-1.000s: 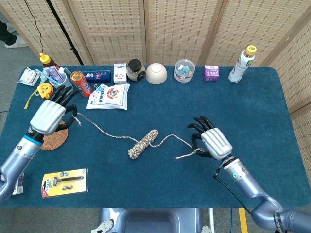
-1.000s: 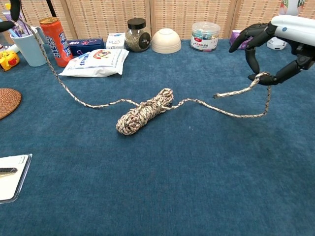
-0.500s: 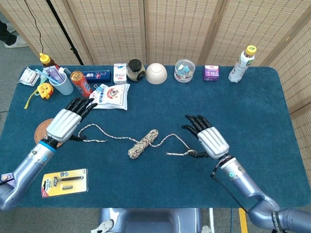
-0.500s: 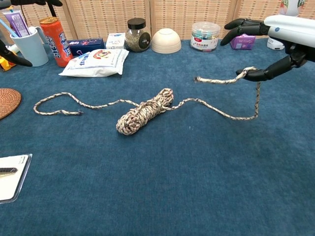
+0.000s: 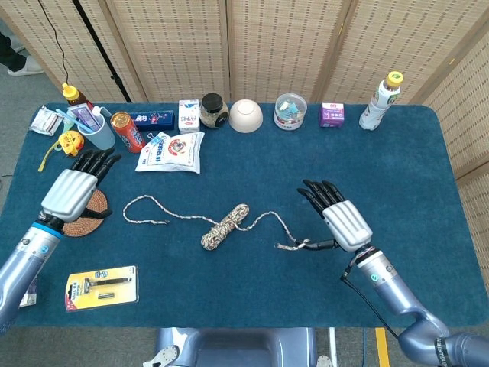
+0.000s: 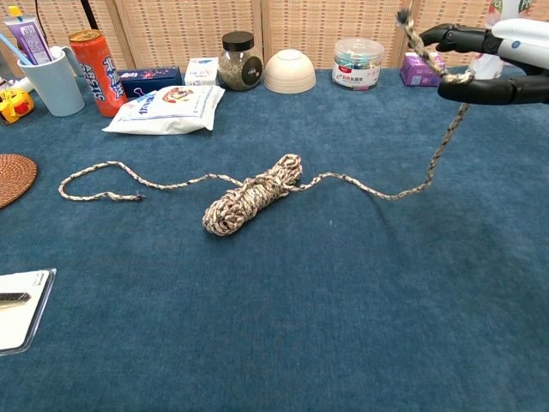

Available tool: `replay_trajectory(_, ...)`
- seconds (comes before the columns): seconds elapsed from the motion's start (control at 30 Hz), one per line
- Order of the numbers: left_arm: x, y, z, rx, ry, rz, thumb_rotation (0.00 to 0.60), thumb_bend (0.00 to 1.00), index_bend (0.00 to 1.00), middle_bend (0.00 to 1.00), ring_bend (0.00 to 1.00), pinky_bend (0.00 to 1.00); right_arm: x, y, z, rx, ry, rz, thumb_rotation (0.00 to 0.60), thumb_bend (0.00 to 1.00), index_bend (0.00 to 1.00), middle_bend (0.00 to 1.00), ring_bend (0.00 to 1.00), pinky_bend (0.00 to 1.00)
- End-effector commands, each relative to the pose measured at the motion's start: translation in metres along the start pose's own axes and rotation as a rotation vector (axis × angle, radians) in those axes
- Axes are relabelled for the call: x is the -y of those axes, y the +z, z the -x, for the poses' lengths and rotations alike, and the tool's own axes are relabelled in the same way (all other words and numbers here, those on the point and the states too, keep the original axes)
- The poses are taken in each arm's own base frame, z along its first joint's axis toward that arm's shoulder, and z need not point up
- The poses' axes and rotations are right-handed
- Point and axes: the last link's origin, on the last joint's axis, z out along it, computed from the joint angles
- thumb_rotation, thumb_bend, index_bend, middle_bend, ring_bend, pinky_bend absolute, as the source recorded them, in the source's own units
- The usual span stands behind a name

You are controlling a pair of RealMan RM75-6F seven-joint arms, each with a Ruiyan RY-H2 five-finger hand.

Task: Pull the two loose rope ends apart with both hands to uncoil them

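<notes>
Left hand withdrawn, rope still coiled, left end slack

orange can, white bowl, bottle

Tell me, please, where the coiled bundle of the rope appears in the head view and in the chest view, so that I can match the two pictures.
Head view: the coiled bundle lies a little left of and below the picture's middle, on the blue table.
Chest view: the coiled bundle lies left of the middle, about halfway up.
Shared landmark: the white bowl, upside down at the table's far edge, stands beyond the bundle in both.
</notes>
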Motion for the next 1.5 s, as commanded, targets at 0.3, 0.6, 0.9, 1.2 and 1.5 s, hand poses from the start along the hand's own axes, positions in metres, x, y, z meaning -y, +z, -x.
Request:
replay_trajectory(0.3, 0.005, 0.000, -0.005, -0.026, 0.063, -0.008, 0.600, 0.00, 0.00, 0.00, 0.00, 0.00, -0.001, 0.003, 0.003, 0.033, -0.098, -0.001, 0.346, 0.00, 0.00, 0.00, 0.00, 0.00)
replay_trajectory(0.6, 0.002, -0.002, -0.005, -0.046, 0.113, -0.020, 0.600, 0.00, 0.00, 0.00, 0.00, 0.00, -0.004, 0.001, 0.005, 0.039, -0.160, 0.003, 0.600, 0.00, 0.00, 0.00, 0.00, 0.00)
replay_trajectory(0.9, 0.009, -0.007, -0.009, -0.055, 0.077, -0.051, 0.600, 0.00, 0.00, 0.00, 0.00, 0.00, -0.007, -0.002, 0.001, 0.036, -0.111, 0.029, 0.600, 0.00, 0.00, 0.00, 0.00, 0.00)
replay_trajectory(1.2, 0.021, -0.028, -0.014, -0.072, 0.044, -0.116, 0.600, 0.00, 0.00, 0.00, 0.00, 0.00, -0.018, -0.011, -0.009, -0.023, -0.091, 0.061, 0.600, 0.00, 0.00, 0.00, 0.00, 0.00)
replay_trajectory(1.5, 0.044, -0.091, -0.012, -0.118, -0.040, -0.264, 0.600, 0.07, 0.09, 0.00, 0.00, 0.00, -0.050, -0.048, -0.023, -0.135, -0.092, 0.193, 0.600, 0.07, 0.08, 0.00, 0.02, 0.06)
